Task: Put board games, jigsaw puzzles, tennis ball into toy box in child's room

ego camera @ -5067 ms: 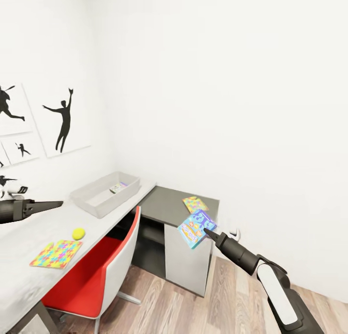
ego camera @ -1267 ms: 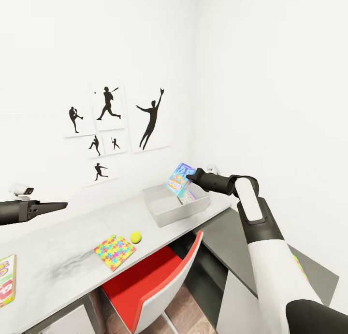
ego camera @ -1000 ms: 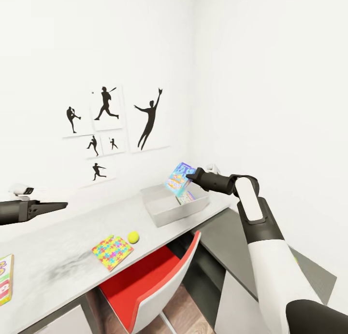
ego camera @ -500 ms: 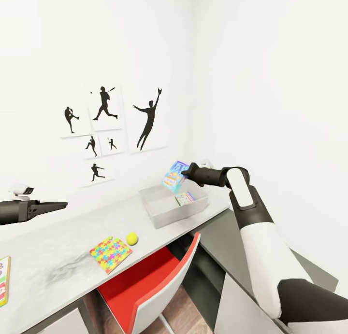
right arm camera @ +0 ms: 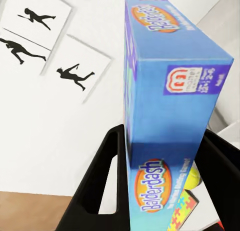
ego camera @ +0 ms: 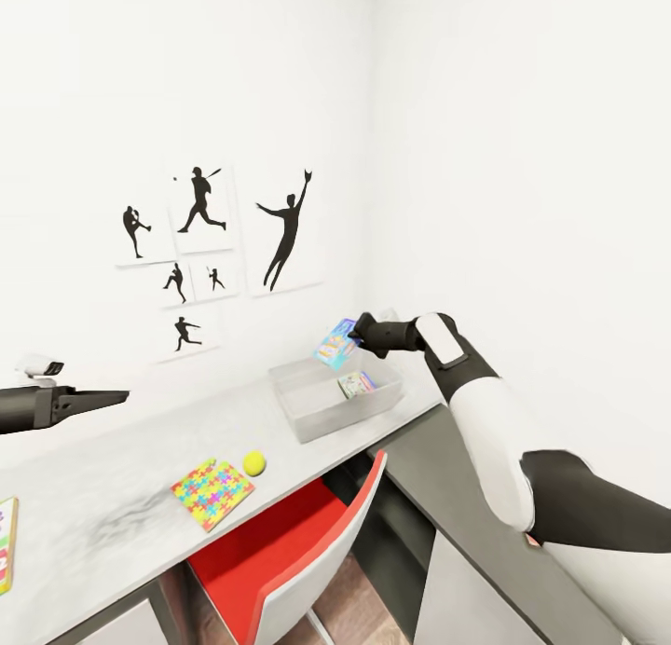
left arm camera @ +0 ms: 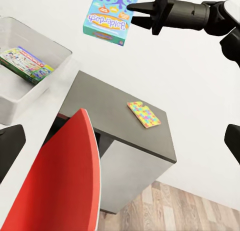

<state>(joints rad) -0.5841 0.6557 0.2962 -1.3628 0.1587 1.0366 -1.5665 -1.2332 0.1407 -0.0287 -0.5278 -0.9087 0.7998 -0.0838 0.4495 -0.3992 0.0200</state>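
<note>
Right pincer (ego camera: 357, 333): closed on the light blue board game (ego camera: 336, 344), both fingers pressed flat against the box's faces, holding it tilted in the air above the toy box (ego camera: 326, 415).
Toy box: grey bin at the far end of the white worktop (ego camera: 130, 477), near the room's corner; a second printed board game (ego camera: 357, 383) lies inside it.
Left pincer (ego camera: 112, 397): held out above the near part of the worktop, well apart from the toys; dark finger edges frame the left wrist view wide apart, nothing between them.
Jigsaw puzzle (ego camera: 212, 490): flat on the worktop, the tennis ball (ego camera: 253, 462) just beside it.
Second jigsaw puzzle (left arm camera: 143, 114): lies on the dark grey side cabinet (left arm camera: 120, 126).
Foreground: a red chair (ego camera: 280, 552) tucked under the worktop.
Wall: black athlete silhouettes (ego camera: 219, 235).
</note>
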